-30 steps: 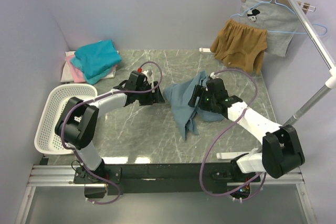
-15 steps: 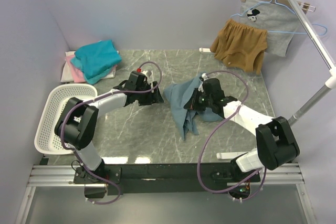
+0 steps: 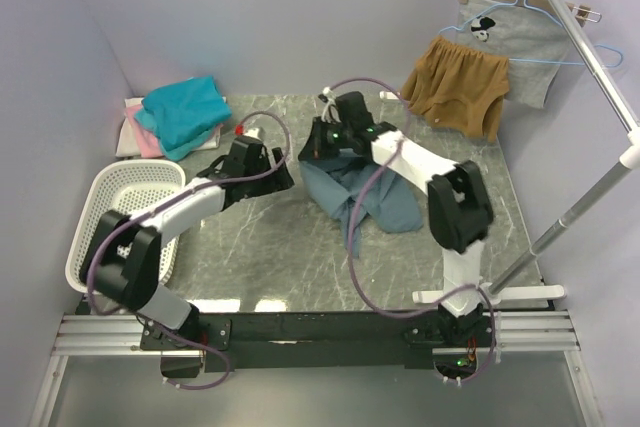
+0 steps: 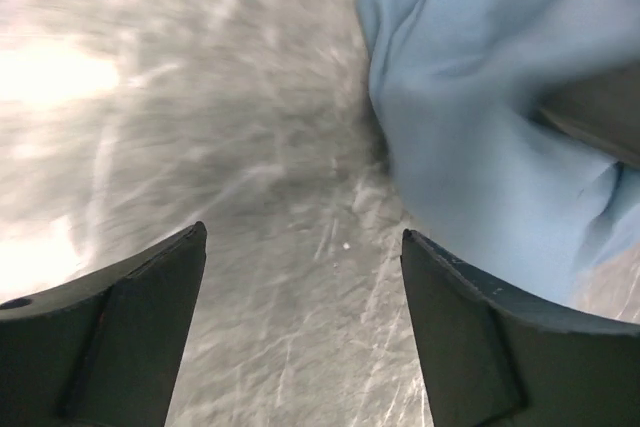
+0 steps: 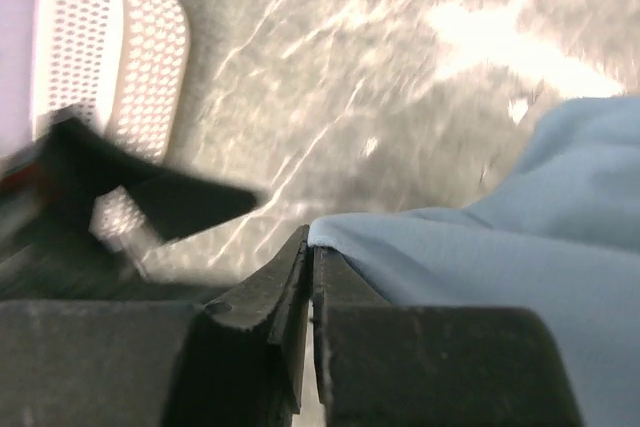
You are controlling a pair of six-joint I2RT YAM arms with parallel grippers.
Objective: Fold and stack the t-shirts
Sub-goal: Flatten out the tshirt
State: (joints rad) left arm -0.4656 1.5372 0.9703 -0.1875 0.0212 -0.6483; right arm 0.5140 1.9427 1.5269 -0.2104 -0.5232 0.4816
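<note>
The grey-blue t-shirt (image 3: 372, 197) lies rumpled mid-table. My right gripper (image 3: 316, 147) reaches to its far left edge and is shut on a fold of the cloth (image 5: 480, 267), which sits pinched between the closed jaws at the right gripper (image 5: 311, 239). My left gripper (image 3: 283, 179) stands open just left of the shirt, low over the marble. In the left wrist view the left gripper (image 4: 302, 237) has only bare table between its fingers, with the shirt (image 4: 480, 117) ahead to the right. A teal t-shirt (image 3: 185, 110) tops a pink (image 3: 143, 137) and white pile at the back left.
A white mesh basket (image 3: 118, 222) sits at the left table edge. Mustard shorts (image 3: 455, 87) and a light grey printed garment (image 3: 515, 42) hang from a rail (image 3: 590, 57) at the back right. Purple walls close in the table.
My right gripper has shut on the grey-blue shirt and swung its edge toward the back left, spreading the cloth. My left gripper has shifted slightly left and stayed open.
</note>
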